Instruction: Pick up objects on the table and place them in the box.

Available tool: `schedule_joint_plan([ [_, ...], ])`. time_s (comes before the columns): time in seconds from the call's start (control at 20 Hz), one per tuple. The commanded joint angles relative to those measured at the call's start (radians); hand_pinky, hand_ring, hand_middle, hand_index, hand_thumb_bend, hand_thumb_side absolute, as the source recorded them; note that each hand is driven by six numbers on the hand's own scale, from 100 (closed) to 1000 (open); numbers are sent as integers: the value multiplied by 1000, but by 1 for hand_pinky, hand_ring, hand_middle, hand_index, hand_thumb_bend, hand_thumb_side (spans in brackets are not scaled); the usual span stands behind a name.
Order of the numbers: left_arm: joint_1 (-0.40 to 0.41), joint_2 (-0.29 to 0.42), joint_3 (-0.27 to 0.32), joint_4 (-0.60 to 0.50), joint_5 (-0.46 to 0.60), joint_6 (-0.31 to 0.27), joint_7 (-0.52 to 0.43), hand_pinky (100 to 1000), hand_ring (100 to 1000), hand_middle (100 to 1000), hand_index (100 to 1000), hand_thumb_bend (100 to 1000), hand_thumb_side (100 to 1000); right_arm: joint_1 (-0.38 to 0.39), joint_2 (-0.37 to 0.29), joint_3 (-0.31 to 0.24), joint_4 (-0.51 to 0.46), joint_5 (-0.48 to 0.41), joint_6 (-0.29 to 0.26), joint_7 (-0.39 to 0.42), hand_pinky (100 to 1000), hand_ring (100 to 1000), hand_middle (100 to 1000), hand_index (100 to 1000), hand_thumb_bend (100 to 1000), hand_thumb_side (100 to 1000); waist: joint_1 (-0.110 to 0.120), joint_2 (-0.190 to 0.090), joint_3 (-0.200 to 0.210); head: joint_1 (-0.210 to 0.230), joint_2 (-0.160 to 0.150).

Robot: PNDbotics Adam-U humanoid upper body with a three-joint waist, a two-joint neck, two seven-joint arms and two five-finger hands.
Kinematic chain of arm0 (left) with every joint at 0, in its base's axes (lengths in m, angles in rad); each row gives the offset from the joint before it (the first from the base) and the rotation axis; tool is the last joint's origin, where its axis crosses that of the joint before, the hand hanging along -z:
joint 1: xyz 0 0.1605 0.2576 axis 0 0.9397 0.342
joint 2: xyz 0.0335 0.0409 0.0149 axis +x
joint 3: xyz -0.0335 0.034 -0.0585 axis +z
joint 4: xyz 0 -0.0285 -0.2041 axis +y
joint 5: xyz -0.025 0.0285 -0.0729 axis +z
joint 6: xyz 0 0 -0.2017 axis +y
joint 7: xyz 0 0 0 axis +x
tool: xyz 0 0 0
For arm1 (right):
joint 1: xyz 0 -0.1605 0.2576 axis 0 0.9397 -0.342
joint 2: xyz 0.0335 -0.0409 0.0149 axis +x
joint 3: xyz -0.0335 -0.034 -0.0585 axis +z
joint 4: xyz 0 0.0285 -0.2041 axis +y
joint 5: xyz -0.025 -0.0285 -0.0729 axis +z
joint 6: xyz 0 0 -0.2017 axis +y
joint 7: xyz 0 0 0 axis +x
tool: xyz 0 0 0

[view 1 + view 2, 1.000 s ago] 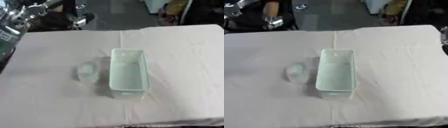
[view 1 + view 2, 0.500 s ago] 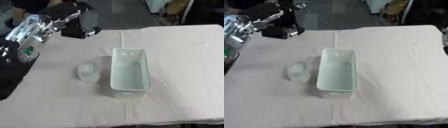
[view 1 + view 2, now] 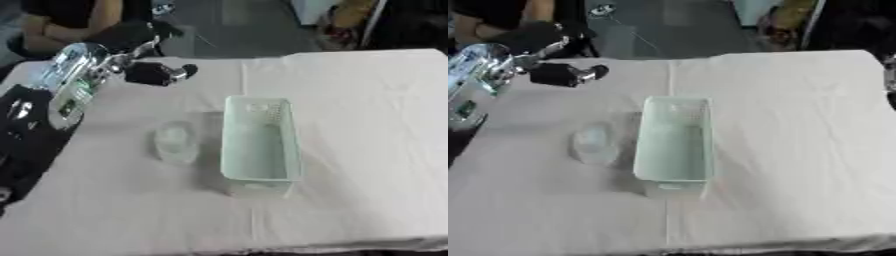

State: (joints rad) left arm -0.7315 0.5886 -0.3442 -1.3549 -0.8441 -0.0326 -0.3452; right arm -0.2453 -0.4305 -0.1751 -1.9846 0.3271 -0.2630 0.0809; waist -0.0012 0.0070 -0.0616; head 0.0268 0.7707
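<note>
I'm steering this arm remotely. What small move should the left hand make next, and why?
Probably bring the left hand down and nearer, toward the clear object. That object lies on the cloth just left of the pale box, not yet picked up, and the hand hangs above the table's far left part, apart from it.

A second ago the robot's left arm showed only at the far upper-left corner, above the back edge of the worktop (image 3: 350, 190). Since then it has swung in and down over the left side, its silver forearm now lying across that corner. The left hand (image 3: 156, 73) has come forward with it and hangs, fingers open and holding nothing, beyond the clear cup (image 3: 177, 143) and still well apart from it, off the far left corner of the box (image 3: 261, 175).
</note>
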Motion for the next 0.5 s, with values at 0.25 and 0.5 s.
schedule_joint_plan([
  [0.25, -25, -10, -29, 8, 14, -42, -53, 822, 899, 896, 973, 976, 1000, -19, -11, -3, -15, -7, -1, 3, 706, 884, 984, 1000, 100, 613, -1, -8, -3, 2, -1],
  [0.5, -19, -30, -64, 35, 1, -68, -95, 825, 897, 894, 972, 976, 1000, -22, -10, -2, -15, -9, -2, 4, 706, 884, 984, 1000, 100, 613, 0, -8, -4, -1, -1],
])
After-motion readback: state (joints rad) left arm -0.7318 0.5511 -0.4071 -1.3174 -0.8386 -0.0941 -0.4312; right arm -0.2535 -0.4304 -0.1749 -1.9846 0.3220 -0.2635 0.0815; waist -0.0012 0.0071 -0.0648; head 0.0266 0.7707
